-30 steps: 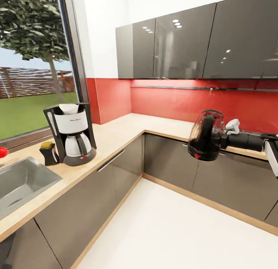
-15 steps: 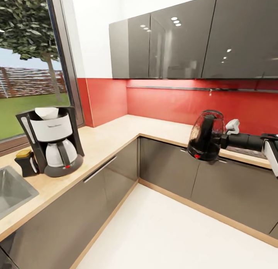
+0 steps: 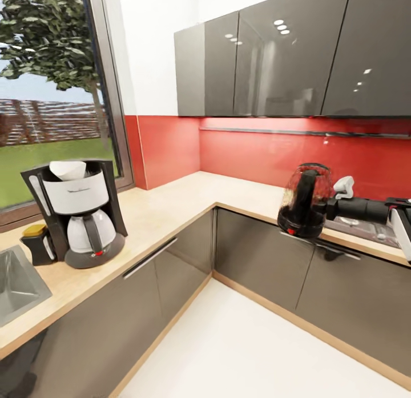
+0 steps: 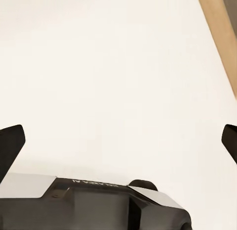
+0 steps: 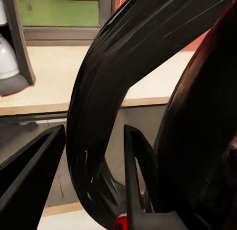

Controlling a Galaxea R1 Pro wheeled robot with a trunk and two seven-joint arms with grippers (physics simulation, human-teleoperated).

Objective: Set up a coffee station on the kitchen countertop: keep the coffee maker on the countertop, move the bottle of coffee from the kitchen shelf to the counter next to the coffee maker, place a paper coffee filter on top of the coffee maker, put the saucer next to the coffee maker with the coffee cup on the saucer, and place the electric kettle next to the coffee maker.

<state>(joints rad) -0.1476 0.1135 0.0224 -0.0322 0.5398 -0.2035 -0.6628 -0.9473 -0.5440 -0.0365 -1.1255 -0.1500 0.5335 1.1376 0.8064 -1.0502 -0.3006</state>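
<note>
The black and white coffee maker (image 3: 77,215) stands on the wooden countertop (image 3: 165,206) by the window, with a white paper filter (image 3: 67,169) in its top. A small dark bottle of coffee with a yellow lid (image 3: 35,244) touches its left side. My right gripper (image 3: 329,207) is shut on the handle of the black electric kettle (image 3: 304,201) and holds it in the air in front of the counter's right run. In the right wrist view the kettle handle (image 5: 101,116) runs between the fingers (image 5: 29,175). My left gripper (image 4: 118,141) is open above white floor.
A steel sink (image 3: 14,284) is set into the counter left of the coffee maker. Grey cabinets (image 3: 262,67) hang above a red backsplash (image 3: 251,152). A hob (image 3: 371,229) lies behind the right arm. White floor (image 3: 245,341) fills the counter's inner corner.
The whole head view has shifted sideways, so the camera has moved. The kettle stays in the right gripper at the same place in the picture.
</note>
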